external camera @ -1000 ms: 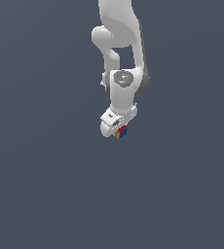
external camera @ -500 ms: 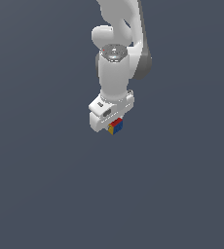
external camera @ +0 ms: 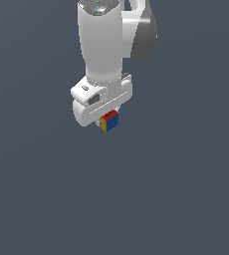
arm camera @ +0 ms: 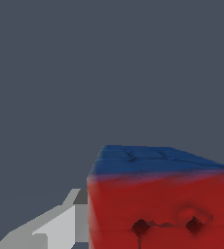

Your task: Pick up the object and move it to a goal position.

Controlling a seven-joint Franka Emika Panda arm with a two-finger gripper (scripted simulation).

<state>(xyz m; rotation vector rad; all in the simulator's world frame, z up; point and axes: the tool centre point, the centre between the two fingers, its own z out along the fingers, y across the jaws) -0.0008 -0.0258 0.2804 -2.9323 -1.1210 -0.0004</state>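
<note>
The cube point(external camera: 109, 122) is sitting tucked right under the gripper point(external camera: 106, 117), showing red, yellow and blue faces and looking tiny next to it. In the wrist view it's filling the corner, a red face with two dark pits and a blue face beyond it.

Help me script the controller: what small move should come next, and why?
Probably carry on toward the goal with the grip unchanged: the cube sits under the end effector, apparently clamped, with a finger alongside it. No goal marker is visible, so direction is uncertain.

even, flat render light; no cast shadows, no glare; wrist view soft and pixelated close up.
</note>
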